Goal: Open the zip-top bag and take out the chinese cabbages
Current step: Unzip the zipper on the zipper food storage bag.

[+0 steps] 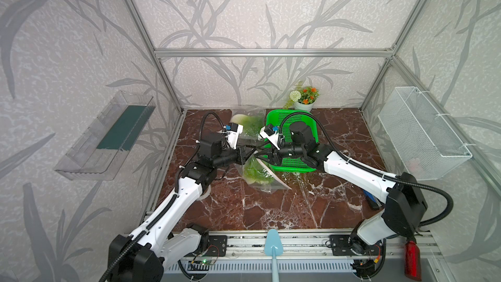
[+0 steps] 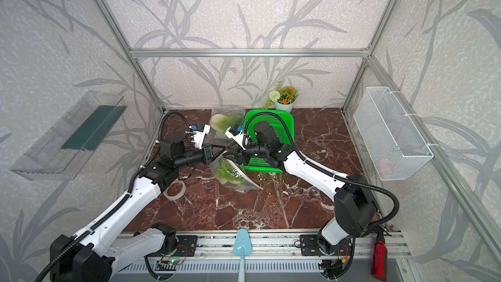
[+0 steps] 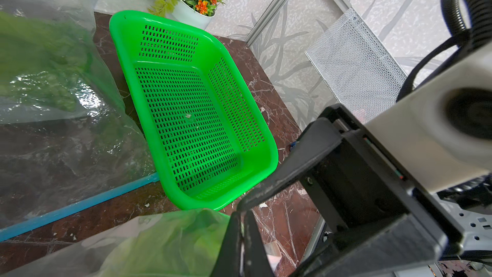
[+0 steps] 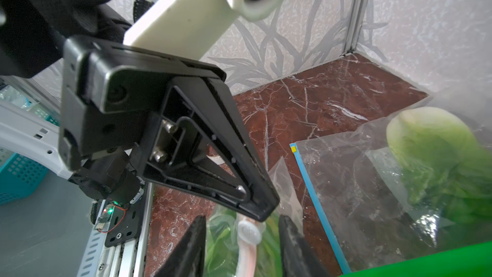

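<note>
Two chinese cabbages (each bagged), one basket; left claw pinches a bag, right claw half-open.

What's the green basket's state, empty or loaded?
Empty: in the left wrist view the green basket shows bare perforated floor, just a tiny speck, no produce.

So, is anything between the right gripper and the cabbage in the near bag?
Yes, the clear bag itself wraps the cabbage. Its white zip sits within the open right gripper; the left gripper pinches the bag.
</note>
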You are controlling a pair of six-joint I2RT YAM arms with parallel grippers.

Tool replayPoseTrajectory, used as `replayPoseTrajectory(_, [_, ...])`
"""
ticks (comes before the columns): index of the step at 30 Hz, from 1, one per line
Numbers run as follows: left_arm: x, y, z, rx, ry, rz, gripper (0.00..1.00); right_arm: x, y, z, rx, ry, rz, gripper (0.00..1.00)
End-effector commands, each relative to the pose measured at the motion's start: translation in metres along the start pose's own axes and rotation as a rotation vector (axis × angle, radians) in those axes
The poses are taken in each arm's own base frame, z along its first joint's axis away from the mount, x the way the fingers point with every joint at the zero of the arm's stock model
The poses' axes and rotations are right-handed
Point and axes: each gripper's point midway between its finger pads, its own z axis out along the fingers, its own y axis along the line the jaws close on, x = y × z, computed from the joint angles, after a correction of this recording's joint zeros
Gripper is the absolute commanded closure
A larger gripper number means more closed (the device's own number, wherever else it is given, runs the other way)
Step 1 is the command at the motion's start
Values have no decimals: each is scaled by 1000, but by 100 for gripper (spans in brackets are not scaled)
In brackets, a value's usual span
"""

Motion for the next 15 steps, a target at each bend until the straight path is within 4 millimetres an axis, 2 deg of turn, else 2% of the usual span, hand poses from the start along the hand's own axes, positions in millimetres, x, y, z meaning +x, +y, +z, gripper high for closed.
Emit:
replayPoseTrajectory(1, [-13, -9, -6, 26, -58, 31, 100, -7, 5, 3, -48, -18, 5, 55])
replayPoseTrajectory(5, [-14, -11, -8, 32, -66, 33, 100, -8, 7, 5, -67, -26, 10, 57])
replayPoseTrajectory(7, [-13, -10, -7, 33, -62, 28, 100, -9, 8, 6, -73, -35, 9, 62])
replayPoseTrajectory(11, [-12, -8, -7, 25, -62, 23, 100, -14, 12, 5, -91, -54, 7, 82])
replayPoseTrajectory(15, [-13, -8, -8, 23, -69, 24, 100, -12, 13, 8, -109, -48, 14, 92])
